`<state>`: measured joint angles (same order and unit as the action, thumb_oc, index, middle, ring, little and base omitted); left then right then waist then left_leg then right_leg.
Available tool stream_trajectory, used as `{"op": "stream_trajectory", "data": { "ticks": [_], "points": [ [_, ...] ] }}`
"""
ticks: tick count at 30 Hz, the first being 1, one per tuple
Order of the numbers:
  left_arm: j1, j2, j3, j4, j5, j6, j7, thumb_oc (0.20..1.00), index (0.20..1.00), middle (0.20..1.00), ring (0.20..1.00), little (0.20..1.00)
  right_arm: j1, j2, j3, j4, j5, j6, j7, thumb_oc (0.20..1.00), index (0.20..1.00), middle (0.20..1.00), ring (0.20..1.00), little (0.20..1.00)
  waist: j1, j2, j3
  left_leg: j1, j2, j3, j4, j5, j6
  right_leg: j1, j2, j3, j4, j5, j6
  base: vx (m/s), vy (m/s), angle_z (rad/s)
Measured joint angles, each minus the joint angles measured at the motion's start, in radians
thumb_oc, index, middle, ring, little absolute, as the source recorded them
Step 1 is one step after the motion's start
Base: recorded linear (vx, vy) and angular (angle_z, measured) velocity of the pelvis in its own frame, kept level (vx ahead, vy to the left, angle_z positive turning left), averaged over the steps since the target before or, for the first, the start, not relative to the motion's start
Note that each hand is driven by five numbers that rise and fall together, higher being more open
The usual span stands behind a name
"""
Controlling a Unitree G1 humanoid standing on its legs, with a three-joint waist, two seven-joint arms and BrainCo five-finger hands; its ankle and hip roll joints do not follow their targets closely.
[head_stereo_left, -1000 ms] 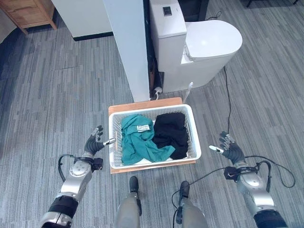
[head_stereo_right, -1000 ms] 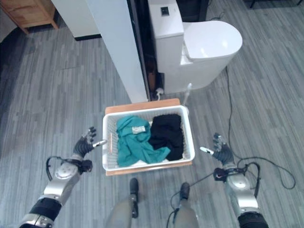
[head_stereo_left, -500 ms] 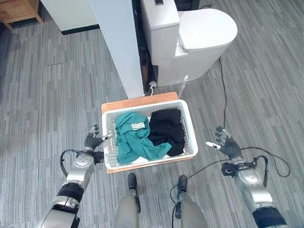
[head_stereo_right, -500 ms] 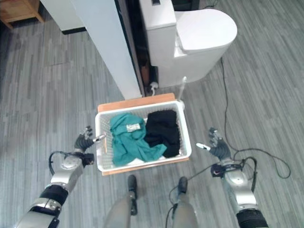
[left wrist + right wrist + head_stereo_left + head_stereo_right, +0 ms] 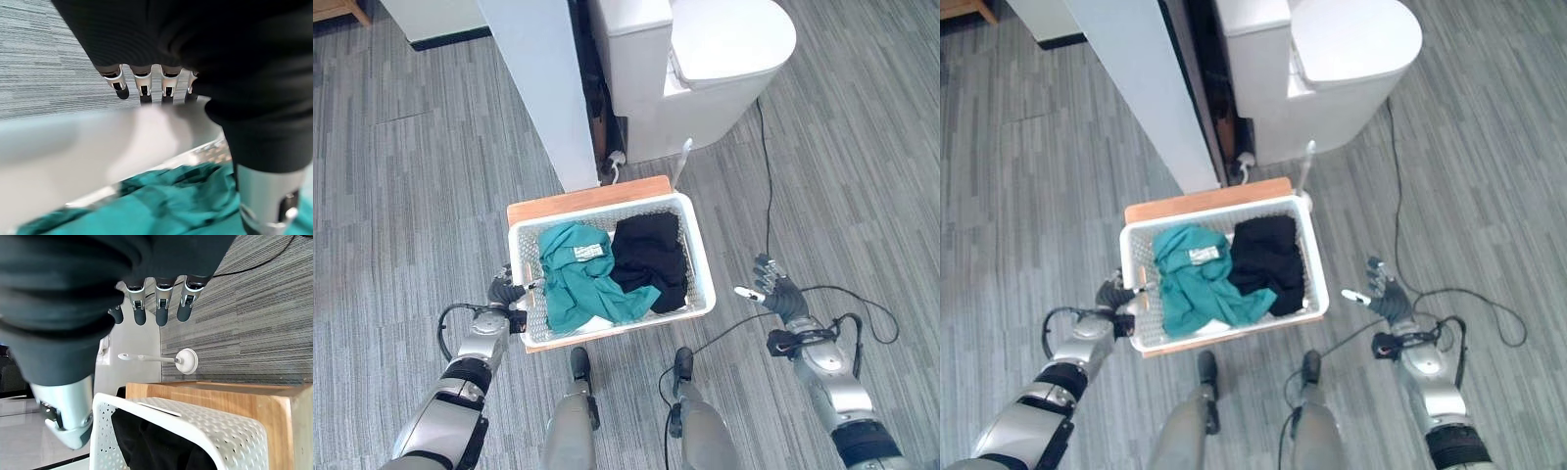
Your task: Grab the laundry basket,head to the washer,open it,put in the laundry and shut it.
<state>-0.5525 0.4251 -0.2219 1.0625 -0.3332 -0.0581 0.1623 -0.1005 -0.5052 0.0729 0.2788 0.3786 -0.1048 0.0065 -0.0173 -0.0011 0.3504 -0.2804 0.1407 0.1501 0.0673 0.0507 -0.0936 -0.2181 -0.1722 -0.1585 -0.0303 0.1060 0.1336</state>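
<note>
A white perforated laundry basket [image 5: 699,257] sits on a low wooden board [image 5: 590,193] on the floor. Inside lie a teal garment [image 5: 570,279] on the left and a black garment [image 5: 651,257] on the right. My left hand [image 5: 503,294] is at the basket's left rim [image 5: 98,142]. Its straight fingers [image 5: 146,85] are outside the rim and its thumb is over the teal garment [image 5: 171,200]. My right hand [image 5: 771,292] hangs open a short way right of the basket, apart from it. Its fingers [image 5: 161,308] are straight beside the basket's corner [image 5: 195,426].
A white toilet [image 5: 724,39] stands just beyond the basket, with a white brush [image 5: 683,157] leaning beside it. A white wall panel [image 5: 533,88] rises behind the basket's left half. Grey plank flooring [image 5: 401,196] spreads to both sides.
The camera has tipped and shifted, so the scene sits higher. My left hand has closed in from beside the basket to its left rim. The right hand keeps its gap.
</note>
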Motion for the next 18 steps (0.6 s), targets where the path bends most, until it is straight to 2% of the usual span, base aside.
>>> {"op": "stream_trajectory", "data": {
  "ticks": [12, 18],
  "points": [
    [-0.085, 0.001, -0.037, 0.098, 0.069, -0.002, -0.013, 1.000, 1.000, 1.000, 1.000, 1.000, -0.026, -0.020, 0.000, 0.008, 0.000, -0.002, -0.007, 1.000, 1.000, 1.000, 1.000, 1.000, 0.000, -0.005, 0.003, -0.002, -0.001, 0.003, 0.002, 0.000, 0.000, -0.010, -0.001, 0.011, 0.011, 0.000, 0.000, 0.00, 0.000, 0.00],
    [-0.122, 0.002, -0.038, 0.092, 0.069, -0.005, -0.012, 1.000, 1.000, 1.000, 1.000, 1.000, -0.128, -0.063, -0.031, 0.022, -0.004, -0.005, -0.077, 1.000, 1.000, 1.000, 1.000, 1.000, 0.003, 0.002, 0.021, -0.032, 0.000, 0.000, 0.020, 0.000, 0.000, -0.034, -0.001, 0.011, 0.020, 0.002, 0.000, 0.00, 0.002, 0.01]
  ]
}}
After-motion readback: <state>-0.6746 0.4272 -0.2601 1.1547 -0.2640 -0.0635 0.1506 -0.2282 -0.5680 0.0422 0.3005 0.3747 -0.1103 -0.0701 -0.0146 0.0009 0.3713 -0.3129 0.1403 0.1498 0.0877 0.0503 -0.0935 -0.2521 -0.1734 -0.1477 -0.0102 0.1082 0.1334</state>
